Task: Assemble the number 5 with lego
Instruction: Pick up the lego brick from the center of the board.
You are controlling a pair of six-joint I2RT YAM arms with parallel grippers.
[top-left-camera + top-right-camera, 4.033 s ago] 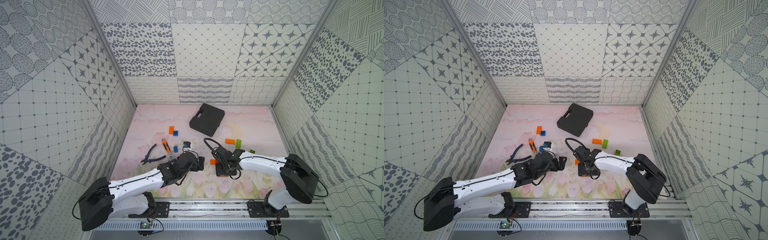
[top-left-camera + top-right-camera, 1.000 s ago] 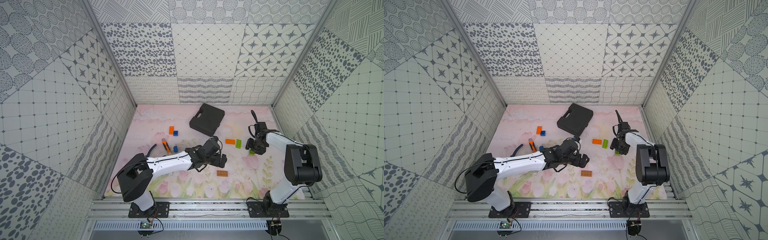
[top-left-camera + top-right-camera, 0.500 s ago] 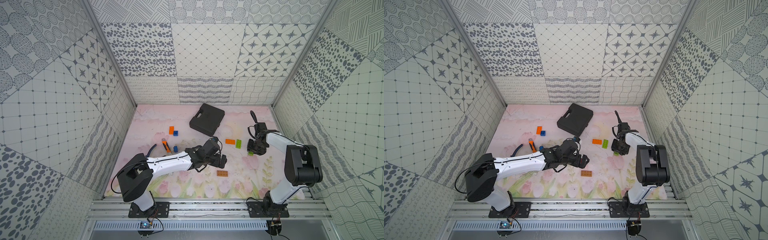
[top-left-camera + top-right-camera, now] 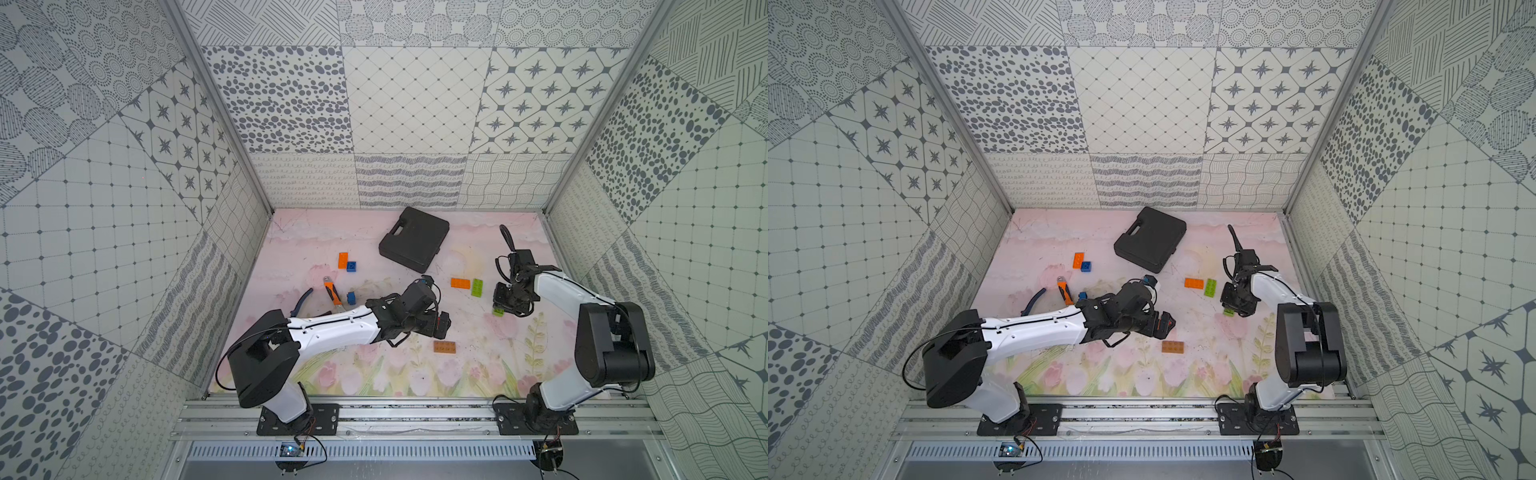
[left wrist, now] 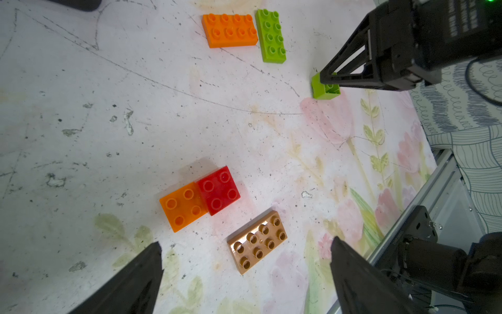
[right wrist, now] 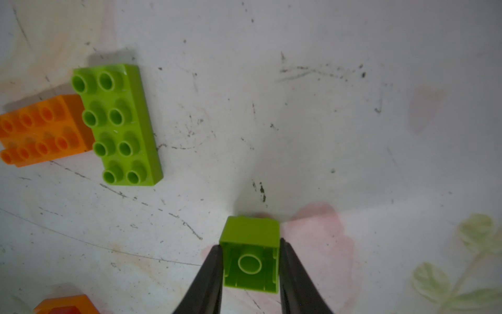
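The small green lego (image 6: pixel 250 255) sits on the surface (image 6: pixel 353 108) toward the right side, pinched by the right tool (image 6: pixel 250 242). Nearby, a long green brick (image 6: pixel 119 125) lies beside an orange brick (image 6: pixel 40 130). The left tool (image 5: pixel 245 242) hangs spread over a red brick (image 5: pixel 218 190) and a brown brick (image 5: pixel 260 235). The black case (image 4: pixel 415 241) lies shut at the back.

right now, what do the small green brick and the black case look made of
Small green brick: smooth, slightly glossy moulded plastic, judging by its hollow underside with a tube and thin walls.
Black case: probably hard matte plastic; dull even surface, moulded-in handle.
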